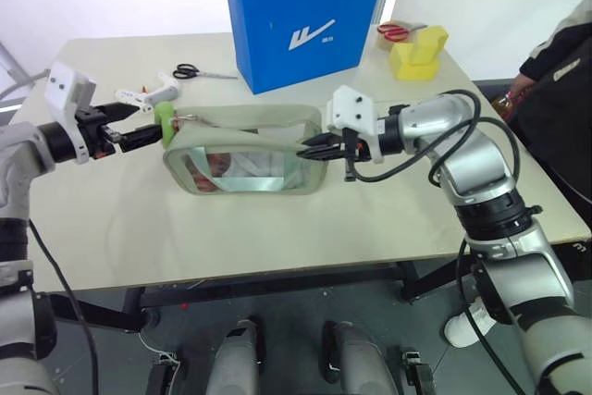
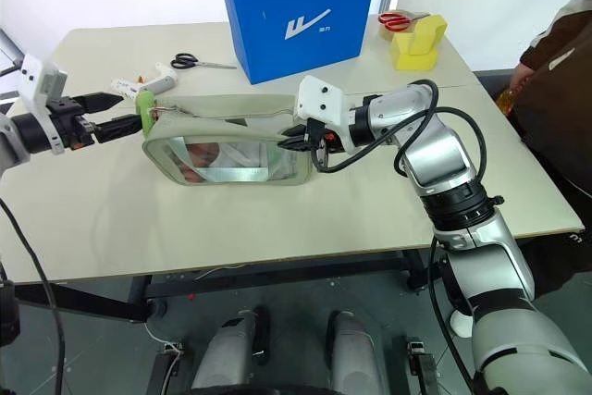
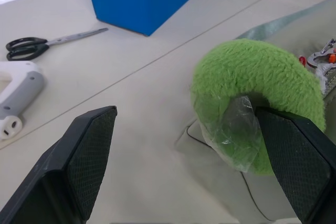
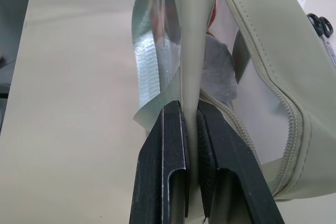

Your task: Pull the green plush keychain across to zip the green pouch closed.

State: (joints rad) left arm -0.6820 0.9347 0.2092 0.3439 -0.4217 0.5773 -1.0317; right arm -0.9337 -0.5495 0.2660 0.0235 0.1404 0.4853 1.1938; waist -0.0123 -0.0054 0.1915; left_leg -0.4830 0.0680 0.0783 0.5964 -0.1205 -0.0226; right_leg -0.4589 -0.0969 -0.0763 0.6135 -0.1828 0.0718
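The pale sage-green fabric pouch point(image 1: 245, 150) on the table is soft and light, so the right claw point(image 4: 190, 114) pinches its end wall, while the left claw point(image 3: 189, 145), fingers apart, reaches the squashy lime-green plush keychain point(image 3: 257, 95) at the far end

I see bare bench point(image 1: 277, 238) in front of the green pouch point(image 1: 250, 159), free for a claw. Behind it the blue box point(image 1: 301, 16) stands close, narrowing that side. By my left claw point(image 1: 139, 125) lie scissors point(image 1: 199, 72) and a white tool point(image 1: 153, 92) (both near the green plush keychain point(image 1: 164, 124))
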